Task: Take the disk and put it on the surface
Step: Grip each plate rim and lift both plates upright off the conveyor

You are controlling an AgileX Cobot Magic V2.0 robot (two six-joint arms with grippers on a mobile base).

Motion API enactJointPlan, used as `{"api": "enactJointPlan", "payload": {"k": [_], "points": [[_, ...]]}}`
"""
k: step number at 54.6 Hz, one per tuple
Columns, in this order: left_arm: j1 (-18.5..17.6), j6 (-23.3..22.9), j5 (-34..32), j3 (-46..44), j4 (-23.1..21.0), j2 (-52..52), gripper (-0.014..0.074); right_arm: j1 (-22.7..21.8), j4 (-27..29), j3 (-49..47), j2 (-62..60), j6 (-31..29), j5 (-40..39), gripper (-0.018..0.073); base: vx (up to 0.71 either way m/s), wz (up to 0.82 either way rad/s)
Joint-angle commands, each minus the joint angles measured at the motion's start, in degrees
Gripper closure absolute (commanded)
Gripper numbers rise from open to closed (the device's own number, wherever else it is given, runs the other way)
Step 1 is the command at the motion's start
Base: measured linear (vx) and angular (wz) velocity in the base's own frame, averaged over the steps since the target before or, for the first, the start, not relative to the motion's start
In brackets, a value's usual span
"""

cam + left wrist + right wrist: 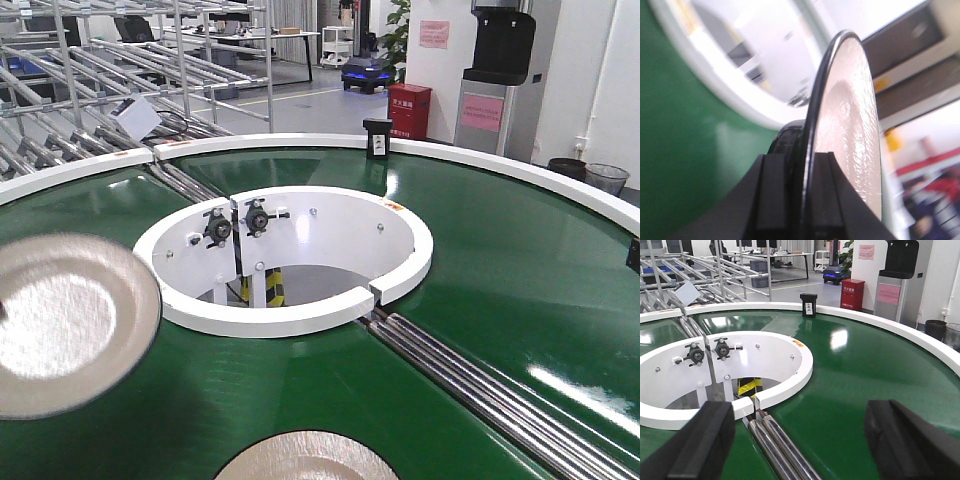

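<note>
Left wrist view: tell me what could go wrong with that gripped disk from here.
The left gripper pinches the disk only by its thin rim, so it may pivot or slip out. The green belt shows close beside it, so a dropped disk would likely land there.

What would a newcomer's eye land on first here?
A wide green belt curving round a white ring fills the front view, with a pale disk at the left edge and a second disk at the bottom. In the left wrist view the left claw grips a shiny disk edge-on; the right claw hangs open over the belt.
</note>
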Motion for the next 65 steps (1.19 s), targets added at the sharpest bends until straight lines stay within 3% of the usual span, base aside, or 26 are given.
{"api": "enactJointPlan", "payload": {"k": [1,11,19,24,27,28,31,43,54,60,65], "points": [[-0.27,-5.38,5.70,-1.51,-9.94,-5.58,0.0601,-0.05,-0.49,-2.02,-0.21,-0.33,-4.71,-0.0014,0.00,0.00],[-1.76,-5.86,5.59,-1.51,-8.40,-10.70,0.0597,-0.10,5.85,-2.02,1.04,4.59,1.64,-0.0008,0.00,0.00],[-4.14,-5.99,5.11,-1.51,-8.11,-14.14,0.0597,-0.02,17.21,-2.02,9.28,3.32,13.66,0.0024,0.00,0.00],[-5.73,-5.99,4.67,-1.38,-7.19,-16.28,0.0597,-0.02,28.73,-2.10,16.46,-5.92,19.07,0.0044,0.00,0.00],[-6.58,-5.99,3.95,-1.33,-6.12,-17.28,0.0597,-0.02,37.56,-2.16,20.93,-14.89,22.53,0.0051,0.00,0.00],[-7.93,-6.69,2.20,-1.33,-4.04,-18.53,0.0597,-0.02,54.89,-2.16,29.92,-30.68,27.27,0.0052,0.00,0.00],[-7.97,-7.86,1.93,-1.33,-4.19,-18.65,0.0597,-0.02,61.49,-2.16,34.39,-35.42,28.66,0.0052,0.00,0.00],[-7.97,-9.00,0.55,-1.33,-4.19,-18.54,0.0597,1.06,70.24,-2.16,44.06,-43.17,30.19,0.0052,0.00,0.00],[-7.97,-9.00,-0.73,-1.33,-4.19,-18.48,0.0597,7.92,77.72,-2.29,50.45,-48.00,27.74,0.0056,0.00,0.00],[-7.97,-9.07,-1.26,-1.33,-4.19,-18.48,0.0597,10.56,84.83,-2.29,52.83,-52.36,27.85,0.0109,0.00,0.00],[-7.97,-9.40,-1.44,-1.33,-4.19,-18.48,0.0597,11.45,88.26,-2.29,54.29,-54.37,28.06,0.0213,0.00,0.00]]}}
